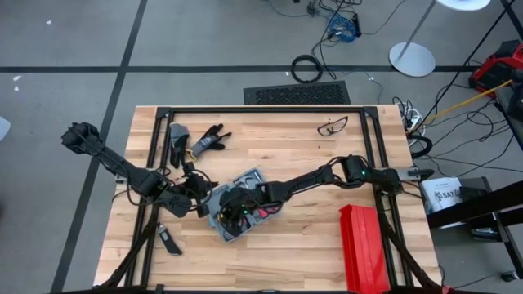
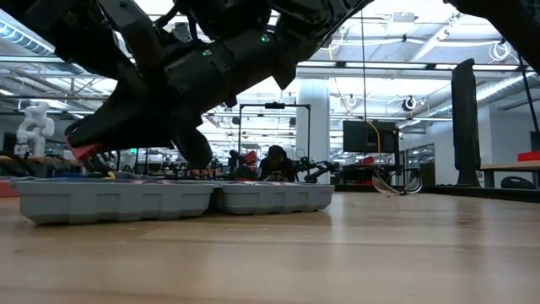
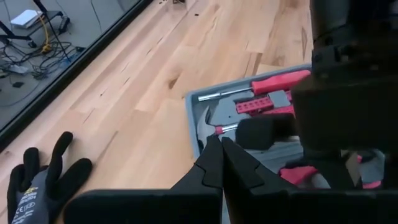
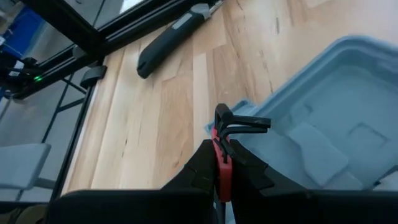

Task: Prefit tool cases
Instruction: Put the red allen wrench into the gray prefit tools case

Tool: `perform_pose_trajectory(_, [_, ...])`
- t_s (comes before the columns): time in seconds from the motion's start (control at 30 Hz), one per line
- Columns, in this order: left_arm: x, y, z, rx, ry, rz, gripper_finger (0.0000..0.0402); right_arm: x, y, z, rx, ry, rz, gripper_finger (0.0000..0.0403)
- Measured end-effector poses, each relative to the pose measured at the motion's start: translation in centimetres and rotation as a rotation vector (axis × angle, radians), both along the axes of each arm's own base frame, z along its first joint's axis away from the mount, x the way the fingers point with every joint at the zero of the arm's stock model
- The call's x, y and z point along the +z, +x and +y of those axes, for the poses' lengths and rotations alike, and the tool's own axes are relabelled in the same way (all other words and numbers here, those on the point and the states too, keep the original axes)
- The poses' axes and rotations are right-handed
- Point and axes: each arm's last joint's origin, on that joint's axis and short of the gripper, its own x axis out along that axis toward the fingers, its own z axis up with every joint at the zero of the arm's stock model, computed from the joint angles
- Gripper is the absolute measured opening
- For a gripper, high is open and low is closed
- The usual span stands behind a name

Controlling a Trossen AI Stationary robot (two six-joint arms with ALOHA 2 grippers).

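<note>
Glove [image 1: 207, 141] beyond tool case [image 1: 242, 204], black utility knife [image 1: 169, 241] near its left. Left gripper [image 1: 204, 201] pinched empty at case's left edge; right gripper [image 4: 222, 155] over case, clamping red-handled hex keys [image 4: 231, 127]. Red box [image 1: 363, 247] right.

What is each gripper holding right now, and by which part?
Right gripper: a small red-handled black tool, pinched at its red end. Left gripper: shut, holding nothing.

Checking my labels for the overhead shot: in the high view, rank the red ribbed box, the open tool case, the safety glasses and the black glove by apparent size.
1. Red ribbed box
2. Open tool case, partly hidden by the grippers; close to the box, so unsure
3. Black glove
4. Safety glasses, close to the glove
</note>
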Motion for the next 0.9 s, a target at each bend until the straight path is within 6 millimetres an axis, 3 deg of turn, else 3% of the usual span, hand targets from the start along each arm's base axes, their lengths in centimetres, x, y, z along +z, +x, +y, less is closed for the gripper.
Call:
perform_pose_trajectory(0.17, [0.00, 0.00, 0.00, 0.000, 0.000, 0.000, 0.0000, 0.03, 0.05, 0.05, 0.005, 0.011, -0.008, 0.0017])
perform_pose_trajectory(0.47, [-0.01, 0.00, 0.00, 0.000, 0.001, 0.001, 0.0000, 0.13, 0.11, 0.09, 0.007, 0.002, -0.023, 0.0073])
perform_pose_trajectory(0.9, [0.15, 0.11, -0.01, 0.016, 0.006, -0.025, 0.0000, 0.24, 0.18, -0.05, 0.023, -0.037, -0.046, 0.0079])
